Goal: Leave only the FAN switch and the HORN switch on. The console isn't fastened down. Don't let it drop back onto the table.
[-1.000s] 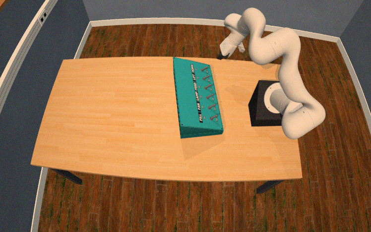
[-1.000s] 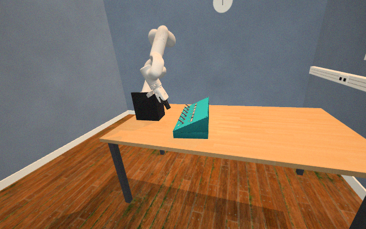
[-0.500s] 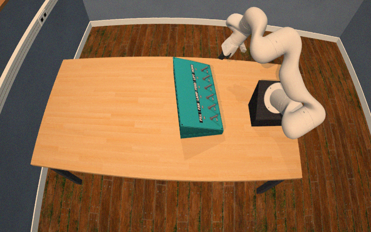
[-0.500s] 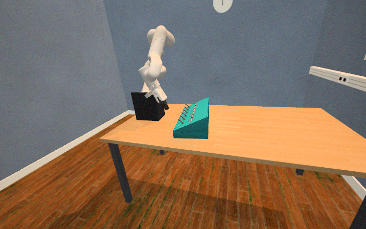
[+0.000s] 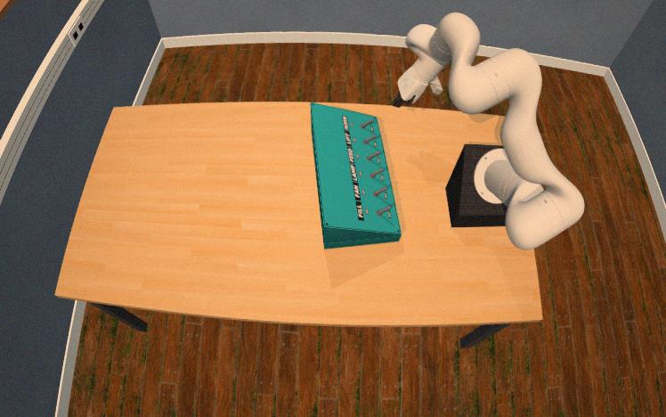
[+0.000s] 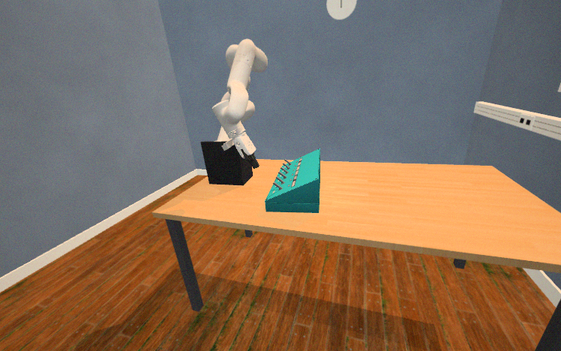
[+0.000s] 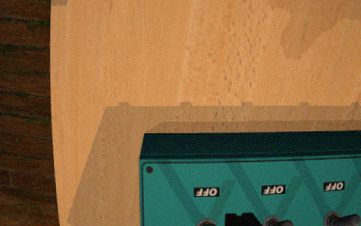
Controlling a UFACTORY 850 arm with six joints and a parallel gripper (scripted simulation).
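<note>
A teal wedge-shaped console [image 5: 351,172] sits loose on a long wooden counter [image 5: 196,206], its sloped face turned toward the robot's black base block [image 5: 471,192]. Six small toggle levers run in a row along its low edge beside the labels FILL, FAN, LAMP, FEED, LIFT and HORN. The HORN switch [image 5: 366,125] is at the far end, nearest the arm's tip; the FAN switch [image 5: 382,192] is second from the near end. Lever positions are too small to read.

The white arm bends up from the block and hangs its claw [image 5: 400,101] beside the console's HORN end, near the counter's back edge, touching nothing. The claw is pinched fully closed and empty, probably so its tip can nudge a lever.

Nothing blocks the levers. Because the console is unfastened, a hard push could slide it.
</note>
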